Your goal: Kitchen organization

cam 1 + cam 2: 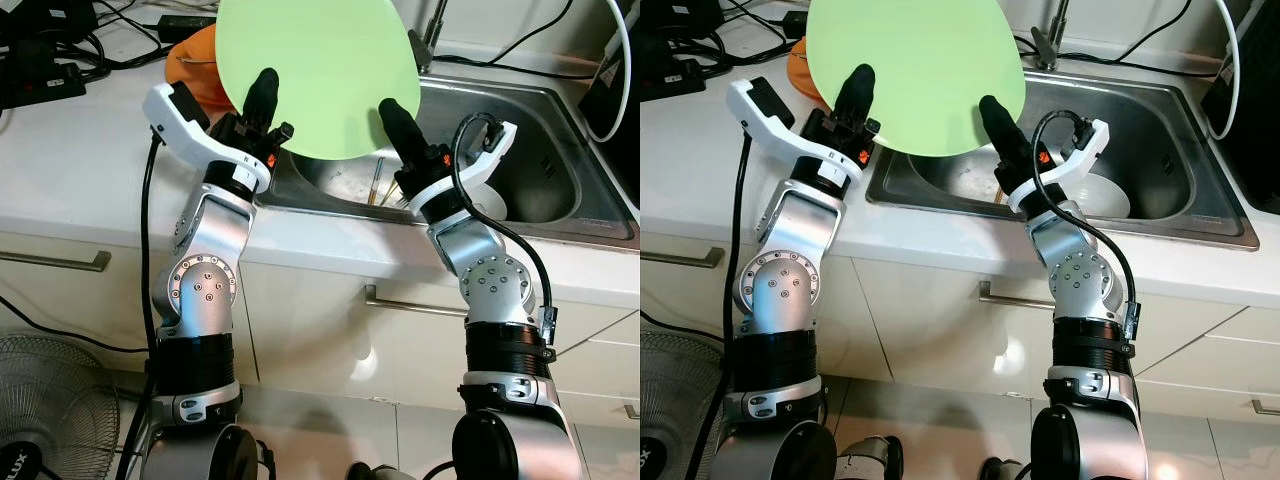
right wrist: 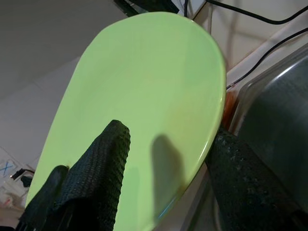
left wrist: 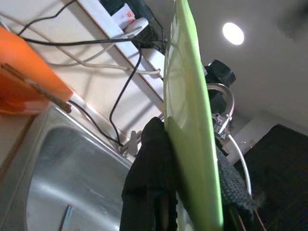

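Both jaws clamp the green plate point(image 1: 318, 70) tilted over the sink point(image 1: 545, 165).

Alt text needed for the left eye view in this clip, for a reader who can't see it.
Both the left gripper and the right gripper hold a large light green plate tilted over a steel sink set in a white counter. An orange object sits behind the plate.
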`<state>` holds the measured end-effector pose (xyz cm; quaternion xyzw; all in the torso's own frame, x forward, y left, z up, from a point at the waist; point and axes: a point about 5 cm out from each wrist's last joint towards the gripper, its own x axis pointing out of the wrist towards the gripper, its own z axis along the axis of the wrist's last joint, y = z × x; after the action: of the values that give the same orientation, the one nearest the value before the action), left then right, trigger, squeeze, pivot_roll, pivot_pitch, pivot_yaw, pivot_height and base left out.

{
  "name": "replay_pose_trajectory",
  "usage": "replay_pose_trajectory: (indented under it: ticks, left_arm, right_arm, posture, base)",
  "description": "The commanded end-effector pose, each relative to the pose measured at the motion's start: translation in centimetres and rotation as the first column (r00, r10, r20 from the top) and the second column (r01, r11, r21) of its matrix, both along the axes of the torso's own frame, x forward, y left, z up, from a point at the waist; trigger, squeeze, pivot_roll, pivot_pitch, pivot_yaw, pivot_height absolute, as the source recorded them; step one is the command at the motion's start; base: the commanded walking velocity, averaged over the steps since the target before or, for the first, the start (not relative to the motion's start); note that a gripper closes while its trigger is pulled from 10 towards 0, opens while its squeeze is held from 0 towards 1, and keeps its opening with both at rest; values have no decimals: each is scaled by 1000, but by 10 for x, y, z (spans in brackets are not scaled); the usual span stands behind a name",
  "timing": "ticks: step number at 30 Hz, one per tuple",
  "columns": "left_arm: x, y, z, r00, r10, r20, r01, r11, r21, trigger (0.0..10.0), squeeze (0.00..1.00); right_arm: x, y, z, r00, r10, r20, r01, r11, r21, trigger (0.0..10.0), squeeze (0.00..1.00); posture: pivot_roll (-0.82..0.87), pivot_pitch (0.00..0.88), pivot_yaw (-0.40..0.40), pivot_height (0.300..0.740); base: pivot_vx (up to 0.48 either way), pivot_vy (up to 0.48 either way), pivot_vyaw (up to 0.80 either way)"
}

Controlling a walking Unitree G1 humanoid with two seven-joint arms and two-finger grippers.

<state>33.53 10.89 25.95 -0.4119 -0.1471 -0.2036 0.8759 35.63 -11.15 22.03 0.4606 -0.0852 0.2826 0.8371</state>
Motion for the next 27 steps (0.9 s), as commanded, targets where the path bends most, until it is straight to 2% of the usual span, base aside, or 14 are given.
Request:
replay_pose_trajectory:
  ticks: [1,13,17,25,26,27]
  left_arm:
    - [0,-4,-3,999,-54,-5,54,998,-24,10000,0]
    - [1,-5,-4,993,-114,-6,113,990,-86,10000,0]
    - [0,-7,1,990,-140,14,141,985,-102,10000,0]
    - [0,-5,0,991,-133,13,133,986,-100,10000,0]
    - [0,-5,0,991,-132,12,132,986,-99,10000,0]
    - [0,-4,-1,991,-131,10,131,987,-98,10000,0]
  right_arm:
    - [0,-3,7,999,-18,26,17,1000,21,10000,0]
    - [0,-3,6,1000,-15,24,15,1000,18,10000,0]
    - [1,-2,5,1000,-16,20,16,1000,13,10000,0]
    - [2,-3,4,999,-35,10,35,999,4,10000,0]
    - [2,-3,4,999,-40,6,40,999,3,4667,0]
    - [3,-4,3,999,-44,2,44,999,3,0,0]
  posture:
    - [168,111,-26,740]
    - [167,112,-27,740]
    - [170,112,-27,740]
    - [169,112,-27,740]
    - [169,112,-27,740]
    - [169,111,-27,740]
  base:
    - [0,0,0]
    - [0,0,0]
    - [0,0,0]
    - [0,0,0]
    - [0,0,0]
    - [0,0,0]
